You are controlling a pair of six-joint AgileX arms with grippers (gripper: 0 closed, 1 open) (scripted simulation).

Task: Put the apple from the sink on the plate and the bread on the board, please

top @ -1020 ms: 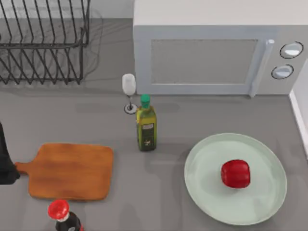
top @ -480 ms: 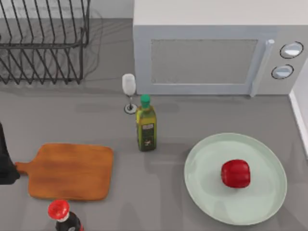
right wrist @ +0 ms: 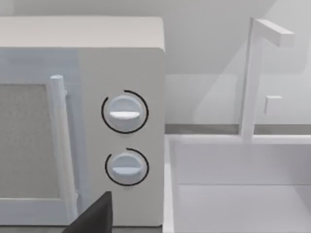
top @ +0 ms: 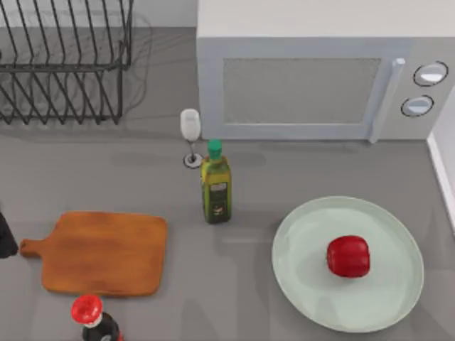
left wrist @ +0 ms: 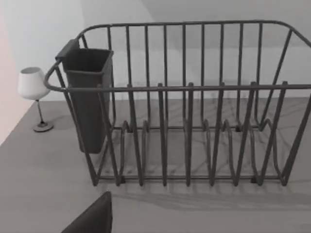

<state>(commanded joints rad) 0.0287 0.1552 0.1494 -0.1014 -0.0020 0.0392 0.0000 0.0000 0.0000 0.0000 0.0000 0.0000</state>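
The glossy red apple (top: 348,256) rests on the pale green plate (top: 298,234) at the table's front right. The brown wooden board (top: 103,252) lies bare at the front left, its stubby handle pointing left. My left arm (top: 5,238) is a dark shape at the table's left edge, just left of that handle. A dark part of my left gripper (left wrist: 92,218) juts into the left wrist view, facing the dish rack (left wrist: 194,107). A dark part of my right gripper (right wrist: 95,216) shows before the microwave's knobs (right wrist: 125,112), beside the white sink (right wrist: 238,189). The bread is out of view.
A white microwave (top: 313,78) stands at the back, a wire dish rack (top: 64,64) at the back left. A wine glass (top: 190,128) and a green-capped oil bottle (top: 215,185) stand mid-table. A dark bottle with a red cap (top: 89,312) sits by the board's front edge.
My left arm has drawn back to the left, away from the board's handle, and less of it shows at the edge. Nothing else has moved.
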